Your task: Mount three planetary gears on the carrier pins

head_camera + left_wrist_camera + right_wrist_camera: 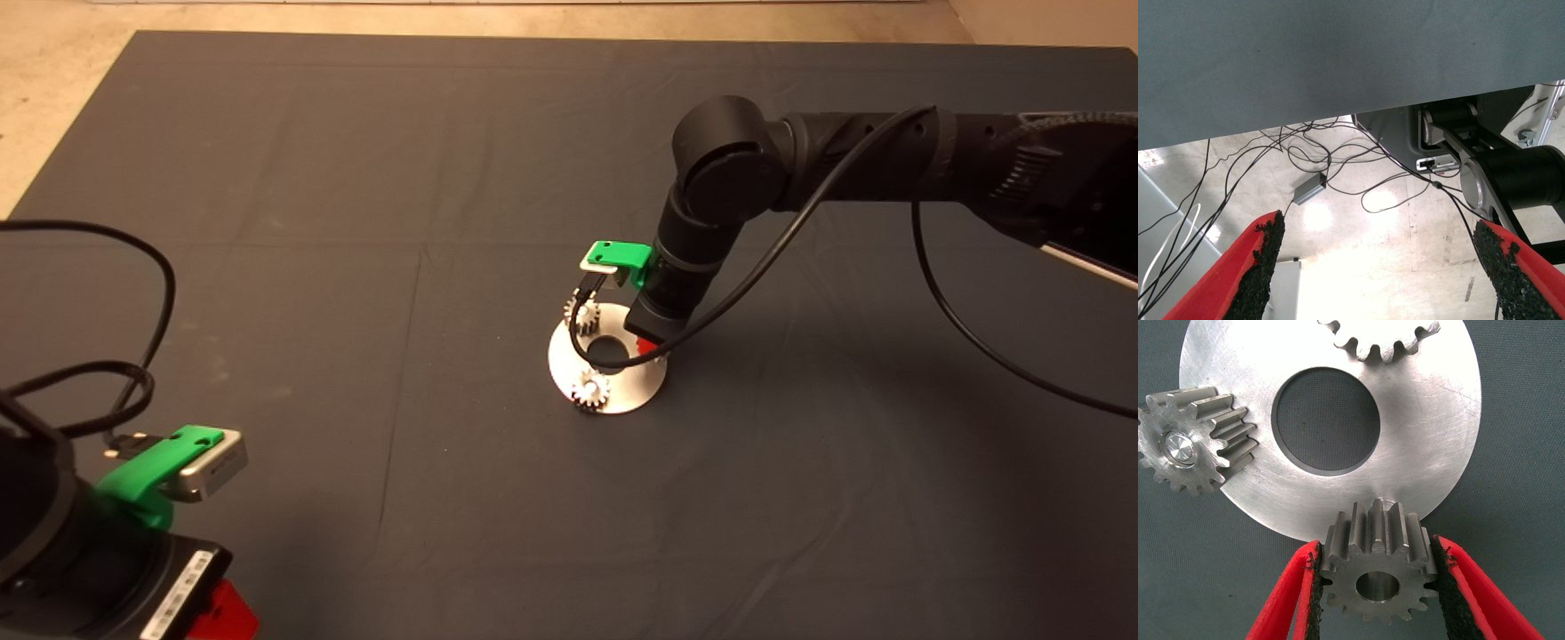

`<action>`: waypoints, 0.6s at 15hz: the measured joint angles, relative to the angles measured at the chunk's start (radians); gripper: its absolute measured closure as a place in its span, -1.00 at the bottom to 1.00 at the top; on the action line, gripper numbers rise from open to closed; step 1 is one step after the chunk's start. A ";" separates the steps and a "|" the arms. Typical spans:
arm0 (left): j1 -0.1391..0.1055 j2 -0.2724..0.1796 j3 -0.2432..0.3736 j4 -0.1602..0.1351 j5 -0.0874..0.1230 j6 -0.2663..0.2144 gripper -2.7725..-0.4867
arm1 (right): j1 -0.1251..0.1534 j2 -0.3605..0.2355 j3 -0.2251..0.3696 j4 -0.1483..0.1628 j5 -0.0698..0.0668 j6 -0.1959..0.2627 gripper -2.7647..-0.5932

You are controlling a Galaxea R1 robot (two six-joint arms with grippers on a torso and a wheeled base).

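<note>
Left gripper [209, 613] parked at mat's lower left corner, fingers [1261, 267] spread wide; its wrist view shows the mat's edge and floor cables. Disc [622, 396] mid-mat carries two seated gears [590, 389]. Right gripper [1378, 587], partly hidden from overhead, clamps third gear [1377, 572] at disc edge: silvery, bore dark.

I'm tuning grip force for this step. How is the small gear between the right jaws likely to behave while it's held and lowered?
The gear looks like solid metal, so probably rigid and heavy for its size. The right gripper presses black pads against its tooth tips only, so it might twist or slip. It hangs over the disc's edge, so if released now it could tip.
</note>
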 joint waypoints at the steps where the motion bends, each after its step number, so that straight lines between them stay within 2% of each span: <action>1: 0.000 0.000 0.000 0.000 0.000 0.000 -0.34 | 0.000 0.000 0.000 0.000 0.000 0.000 0.61; 9: 0.000 -0.011 0.008 0.000 0.000 0.000 -0.34 | 0.003 0.007 -0.024 -0.020 -0.002 0.000 0.61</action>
